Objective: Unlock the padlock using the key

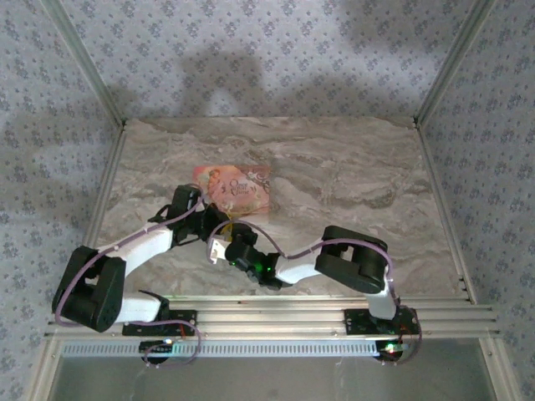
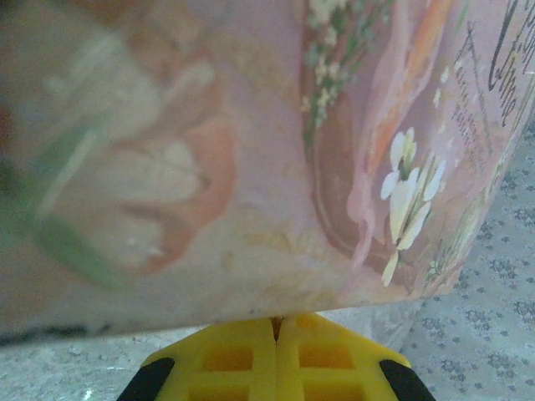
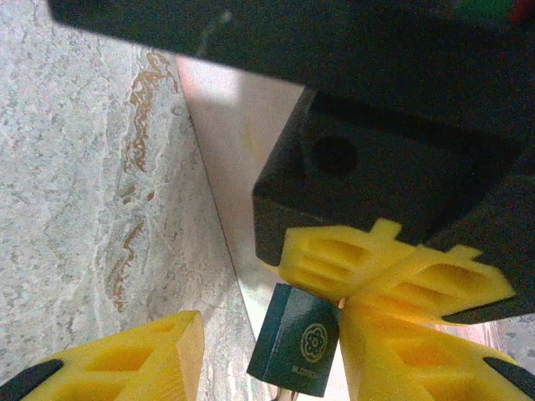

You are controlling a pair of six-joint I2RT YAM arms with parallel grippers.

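The tiny blue padlock (image 3: 297,338) hangs tilted beside the edge of the pink box (image 3: 236,167). Its top corner meets the closed yellow fingertips of my left gripper (image 3: 344,294), where a small pale bit shows. In the left wrist view the left gripper (image 2: 277,321) has its fingers pressed together just under the pink box (image 2: 251,167). My right gripper (image 3: 272,324) is open around the padlock: the right finger (image 3: 410,351) touches its side, and the left finger (image 3: 142,359) stands apart. A pale metal bit pokes out below the padlock; I cannot tell whether it is the key.
Both grippers (image 1: 219,225) (image 1: 227,244) meet just in front of the pink box (image 1: 238,188) on the marble table (image 1: 351,175). Metal frame posts stand at the table's corners. A rail runs along the near edge by the arm bases.
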